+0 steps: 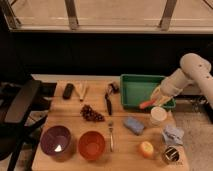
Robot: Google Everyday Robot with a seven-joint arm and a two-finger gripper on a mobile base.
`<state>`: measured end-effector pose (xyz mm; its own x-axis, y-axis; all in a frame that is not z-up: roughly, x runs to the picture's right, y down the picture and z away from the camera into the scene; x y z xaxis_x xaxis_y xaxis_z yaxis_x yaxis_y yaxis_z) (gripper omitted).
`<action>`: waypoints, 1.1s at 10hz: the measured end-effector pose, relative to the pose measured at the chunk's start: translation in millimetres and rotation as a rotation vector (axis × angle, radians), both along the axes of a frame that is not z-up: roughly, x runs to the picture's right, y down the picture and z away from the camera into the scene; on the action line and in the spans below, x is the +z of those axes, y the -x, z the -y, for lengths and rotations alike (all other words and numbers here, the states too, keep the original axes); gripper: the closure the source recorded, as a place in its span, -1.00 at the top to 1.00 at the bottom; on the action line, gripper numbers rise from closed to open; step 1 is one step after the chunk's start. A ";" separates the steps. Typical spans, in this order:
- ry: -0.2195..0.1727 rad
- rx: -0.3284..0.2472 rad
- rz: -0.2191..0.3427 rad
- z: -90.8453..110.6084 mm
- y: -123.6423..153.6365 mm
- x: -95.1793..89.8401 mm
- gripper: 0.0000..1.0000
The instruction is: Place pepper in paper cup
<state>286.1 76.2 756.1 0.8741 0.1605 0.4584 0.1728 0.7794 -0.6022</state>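
My gripper [156, 98] hangs at the right side of the table, over the front right corner of the green tray [135, 86]. It is shut on the pepper [146, 104], a slim orange-red one that sticks out to the lower left of the fingers and is off the table. The paper cup [158, 115], small and white, stands upright just below and slightly right of the pepper. The white arm reaches in from the right edge.
On the wooden table are a purple bowl [55, 140], an orange bowl [92, 145], a fork [110, 135], grapes [91, 113], a blue sponge [133, 125], a round orange fruit [146, 149], a dark can [171, 156], a blue cloth [173, 135] and a black brush [108, 100]. A black chair [20, 105] stands at the left.
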 end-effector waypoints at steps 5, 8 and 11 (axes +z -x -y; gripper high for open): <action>0.036 0.021 -0.146 -26.3 -50.1 -16.2 -1.00; 0.070 0.036 -0.264 -45.1 -93.4 -20.7 -1.00; 0.085 0.035 -0.326 -51.5 -100.6 -13.3 -1.00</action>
<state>386.7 127.6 742.8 0.9659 0.2186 0.1391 -0.0658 0.7262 -0.6843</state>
